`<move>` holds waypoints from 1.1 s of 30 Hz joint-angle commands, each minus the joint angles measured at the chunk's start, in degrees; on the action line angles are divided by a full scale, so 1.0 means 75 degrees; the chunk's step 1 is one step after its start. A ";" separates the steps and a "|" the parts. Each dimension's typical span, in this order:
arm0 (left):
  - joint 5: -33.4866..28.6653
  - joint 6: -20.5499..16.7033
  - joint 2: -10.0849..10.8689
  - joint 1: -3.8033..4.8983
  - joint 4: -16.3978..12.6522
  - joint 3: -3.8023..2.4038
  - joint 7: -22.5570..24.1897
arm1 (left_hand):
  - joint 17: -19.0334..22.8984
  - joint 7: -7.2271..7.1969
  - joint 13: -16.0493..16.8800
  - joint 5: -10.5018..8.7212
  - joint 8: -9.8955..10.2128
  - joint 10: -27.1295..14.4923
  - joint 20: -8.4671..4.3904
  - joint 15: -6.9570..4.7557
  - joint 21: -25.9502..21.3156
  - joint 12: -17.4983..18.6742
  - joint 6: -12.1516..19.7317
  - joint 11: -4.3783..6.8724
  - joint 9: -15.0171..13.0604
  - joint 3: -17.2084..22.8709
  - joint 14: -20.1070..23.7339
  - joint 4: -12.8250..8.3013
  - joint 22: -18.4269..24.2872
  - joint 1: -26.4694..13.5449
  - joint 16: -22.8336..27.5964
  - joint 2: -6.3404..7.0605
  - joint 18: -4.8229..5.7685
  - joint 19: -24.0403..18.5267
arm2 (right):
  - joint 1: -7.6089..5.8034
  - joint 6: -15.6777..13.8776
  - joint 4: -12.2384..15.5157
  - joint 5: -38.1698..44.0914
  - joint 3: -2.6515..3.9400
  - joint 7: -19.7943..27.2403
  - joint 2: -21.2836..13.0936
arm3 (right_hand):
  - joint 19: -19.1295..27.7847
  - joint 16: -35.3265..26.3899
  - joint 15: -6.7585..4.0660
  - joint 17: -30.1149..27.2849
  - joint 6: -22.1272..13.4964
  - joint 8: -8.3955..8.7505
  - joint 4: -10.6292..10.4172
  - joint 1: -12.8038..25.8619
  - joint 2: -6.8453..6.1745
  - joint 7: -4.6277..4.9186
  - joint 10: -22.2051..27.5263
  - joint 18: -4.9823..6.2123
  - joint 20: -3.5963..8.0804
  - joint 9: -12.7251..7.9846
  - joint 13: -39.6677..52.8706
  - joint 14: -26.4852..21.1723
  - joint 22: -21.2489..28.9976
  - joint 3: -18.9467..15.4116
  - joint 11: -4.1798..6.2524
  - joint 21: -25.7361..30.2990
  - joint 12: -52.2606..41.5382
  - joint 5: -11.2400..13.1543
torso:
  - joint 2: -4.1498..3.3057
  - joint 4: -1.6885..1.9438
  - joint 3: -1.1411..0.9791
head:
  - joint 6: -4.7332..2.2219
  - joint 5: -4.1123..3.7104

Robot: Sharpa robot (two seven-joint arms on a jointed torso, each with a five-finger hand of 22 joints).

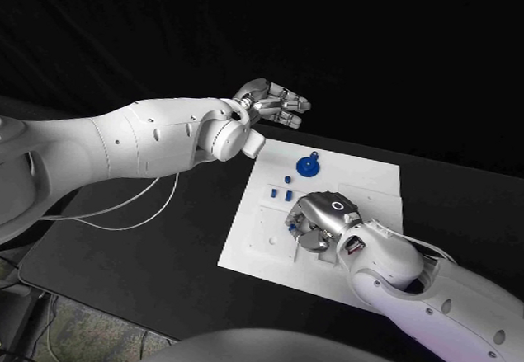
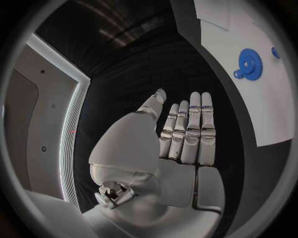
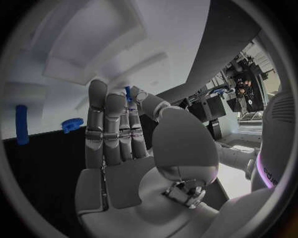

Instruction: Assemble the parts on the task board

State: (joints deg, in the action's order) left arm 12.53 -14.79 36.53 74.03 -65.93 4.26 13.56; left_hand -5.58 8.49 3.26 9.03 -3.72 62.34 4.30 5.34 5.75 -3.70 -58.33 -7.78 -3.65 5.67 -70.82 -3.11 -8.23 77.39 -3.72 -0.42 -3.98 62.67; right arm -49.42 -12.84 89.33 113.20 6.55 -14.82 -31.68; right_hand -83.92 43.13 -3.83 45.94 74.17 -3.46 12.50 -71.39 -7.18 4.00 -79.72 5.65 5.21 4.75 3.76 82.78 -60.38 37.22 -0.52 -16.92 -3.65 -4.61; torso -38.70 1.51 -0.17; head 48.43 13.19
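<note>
Parts were mostly sitting on the task board (image 1: 370, 175), the white plate mid-table, w/ a blue gear (image 1: 308, 164) near its far edge and a couple of small blue pegs (image 1: 280, 194) a bit nearer the robot from that gear. Right hand (image 1: 319, 222) was down over the board's middle, just on the near side of the pegs, and imo this was the insertion step for one small piece: the right wrist view showed a thin blue pin (image 3: 128, 93) pinched between thumb and a fingertip, rest of the fingers lined up straight beside it. Couldn't tell from the head view whether the pin's tip was touching the board yet or just above it, the hand covers that spot. Same wrist view also caught a blue peg (image 3: 22, 124) and the edge of the gear off to the side, apart from the hand. Left hand (image 1: 275, 99) was way off the board, hanging past its far corner over the black table (image 1: 150, 257), fingers stretched out flat and close together w/ nothing in them, so basically parked. Next move prob needs the right hand to line the pin up straight over its hole and press down w/o tilting; tbh a pinch that small could let the pin slip or go in crooked.
</note>
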 commanded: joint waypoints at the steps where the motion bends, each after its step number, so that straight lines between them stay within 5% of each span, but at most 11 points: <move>1: 0.0017 0.0084 -0.0017 0.0006 -0.0022 -0.0006 0.0050 | -0.0010 -0.0018 0.0011 -0.0049 0.0009 -0.0051 0.0041 0.0033 0.0041 0.0006 0.0010 0.0008 -0.0004 -0.0025 0.0040 0.0029 0.0008 0.0015 0.0017 -0.0062 0.0081 -0.0013 | 0.0005 0.0335 -0.0040 0.0081 -0.0034 -0.0078 0.0048 | -0.0245 0.0033 -0.0041 -0.0009 0.0015 -0.0028 0.0010 -0.0008 0.0079 -0.0002 -0.0001 0.0079 0.0032 0.0010 0.0008 -0.0020 -0.0011 -0.0026 -0.0004 0.0034 -0.0026 -0.0026 | -0.0001 -0.0001 0.0001 | 0.0018 0.0002; 13: 0.0017 0.0093 -0.0017 0.0007 -0.0022 -0.0006 0.0041 | -0.0010 -0.0018 0.0011 -0.0049 0.0009 -0.0051 0.0041 0.0033 0.0041 0.0006 0.0010 0.0008 -0.0004 -0.0025 0.0040 0.0029 0.0008 0.0015 0.0017 -0.0062 0.0081 -0.0013 | -0.0009 0.0534 -0.0104 0.0063 -0.0075 -0.0095 0.0103 | -0.0211 0.0021 -0.0026 -0.0015 -0.0040 -0.0026 0.0008 0.0009 0.0093 0.0017 0.0056 0.0073 0.0019 0.0002 0.0006 -0.0072 -0.0018 -0.0091 -0.0019 0.0080 -0.0021 -0.0043 | 0.0001 -0.0004 -0.0006 | 0.0055 0.0017; 18: 0.0017 0.0100 -0.0015 0.0007 -0.0018 -0.0006 0.0033 | -0.0010 -0.0018 0.0011 -0.0049 0.0009 -0.0051 0.0041 0.0033 0.0041 0.0006 0.0010 0.0008 -0.0004 -0.0025 0.0040 0.0029 0.0008 0.0015 0.0017 -0.0062 0.0081 -0.0013 | -0.0011 0.0598 -0.0131 -0.0038 -0.0112 -0.0067 0.0096 | -0.0186 0.0019 0.0016 -0.0024 -0.0258 -0.0022 -0.0047 0.0093 0.0039 0.0064 0.0286 0.0067 -0.0017 -0.0063 -0.0010 -0.0092 -0.0006 -0.0442 -0.0079 0.0134 -0.0007 -0.0440 | -0.0001 -0.0004 -0.0013 | 0.0057 0.0023; 22: 0.0017 0.0106 -0.0006 0.0007 -0.0020 -0.0006 0.0027 | -0.0010 -0.0018 0.0011 -0.0049 0.0009 -0.0051 0.0041 0.0033 0.0041 0.0006 0.0010 0.0008 -0.0004 -0.0025 0.0040 0.0029 0.0008 0.0015 0.0017 -0.0062 0.0081 -0.0013 | -0.0010 0.0516 -0.0115 -0.0111 -0.0132 -0.0059 0.0078 | -0.0162 0.0013 0.0107 -0.0040 -0.0576 -0.0012 -0.0099 0.0199 -0.0082 0.0136 0.0738 0.0104 -0.0077 -0.0119 -0.0035 -0.0128 0.0002 -0.0689 -0.0231 0.0178 0.0019 -0.0788 | -0.0003 0.0000 -0.0018 | 0.0054 0.0021; 27: 0.0018 0.0109 0.0003 0.0007 -0.0020 -0.0006 0.0022 | -0.0010 -0.0018 0.0011 -0.0049 0.0009 -0.0051 0.0041 0.0033 0.0041 0.0006 0.0010 0.0008 -0.0004 -0.0025 0.0040 0.0029 0.0008 0.0015 0.0017 -0.0062 0.0081 -0.0013 | -0.0009 0.0103 -0.0078 -0.0175 -0.0143 -0.0089 0.0049 | -0.0153 0.0036 0.0243 -0.0074 -0.0913 -0.0016 -0.0160 0.0268 -0.0307 0.0225 0.1423 0.0272 -0.0214 -0.0126 -0.0043 -0.0179 0.0023 -0.0761 -0.0439 0.0245 0.0011 -0.0750 | -0.0002 -0.0004 -0.0018 | 0.0043 0.0012; 33: 0.0023 0.0132 0.0001 0.0007 -0.0018 -0.0006 -0.0019 | -0.0011 -0.0019 0.0011 -0.0049 0.0009 -0.0063 0.0043 0.0036 0.0052 0.0007 0.0004 0.0004 -0.0004 -0.0035 0.0046 0.0034 0.0036 0.0023 0.0017 -0.0065 0.0080 -0.0014 | -0.0002 -0.0470 -0.0005 -0.0219 -0.0147 -0.0132 0.0004 | -0.0258 0.0078 0.0309 -0.0143 -0.1383 -0.0020 -0.0169 0.0200 -0.0660 0.0347 0.1698 0.0450 -0.0315 -0.0125 -0.0042 -0.0171 0.0064 -0.1007 -0.0535 0.0277 -0.0001 -0.1059 | -0.0003 0.0003 -0.0020 | 0.0040 -0.0003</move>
State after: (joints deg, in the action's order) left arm 12.54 -14.65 36.61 74.03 -65.96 4.26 13.36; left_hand -5.58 8.49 3.26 9.03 -3.72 62.34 4.30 5.47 5.75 -3.70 -58.33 -7.78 -3.65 5.52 -70.69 -2.97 -8.08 77.39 -3.72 -0.42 -3.98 62.67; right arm -49.50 -13.37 89.13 111.99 5.46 -15.32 -31.54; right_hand -83.88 43.43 -1.86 44.90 64.15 -3.77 11.23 -69.99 -11.63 6.61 -67.24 8.37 3.19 3.78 3.37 81.59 -59.94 29.95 -4.59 -15.07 -3.32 -12.35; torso -38.72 1.48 -0.32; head 48.74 13.22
